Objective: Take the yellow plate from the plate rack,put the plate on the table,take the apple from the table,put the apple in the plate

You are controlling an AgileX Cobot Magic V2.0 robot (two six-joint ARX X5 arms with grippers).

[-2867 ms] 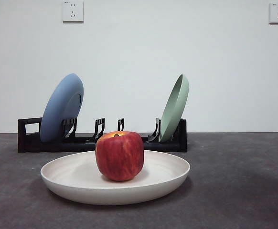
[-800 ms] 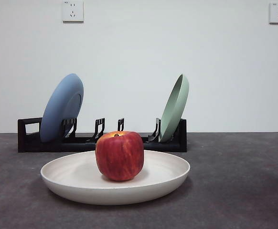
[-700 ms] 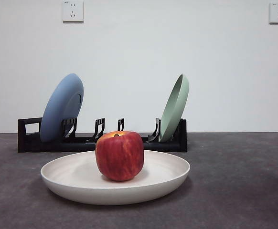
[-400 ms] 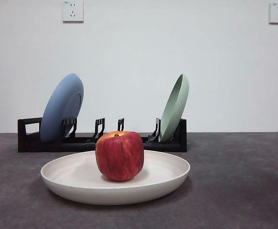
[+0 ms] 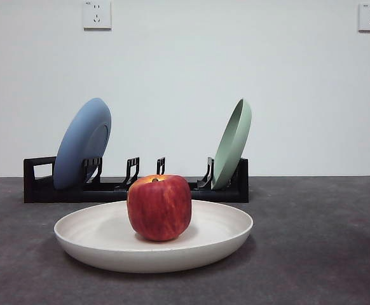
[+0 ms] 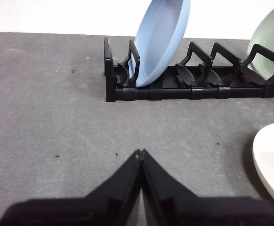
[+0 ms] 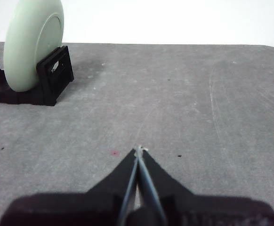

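Observation:
The red apple (image 5: pixel 159 208) sits upright in the middle of the cream yellow plate (image 5: pixel 102 244), which lies flat on the dark grey table (image 5: pixel 318 241) in front of the black plate rack (image 5: pixel 39 187). The plate's rim also shows in the left wrist view (image 6: pixel 271 160), and the rack shows there too (image 6: pixel 193 87). My left gripper (image 6: pixel 140 153) is shut and empty, above the bare table away from the plate. My right gripper (image 7: pixel 138 149) is shut and empty over the bare table, beside the rack's end (image 7: pixel 54 75). Neither gripper shows in the front view.
A blue plate (image 5: pixel 82 143) leans in the rack's left end and a pale green plate (image 5: pixel 232 143) in its right end. They also show in the wrist views: blue plate (image 6: pixel 160 37), green plate (image 7: pixel 33 42). A white wall stands behind.

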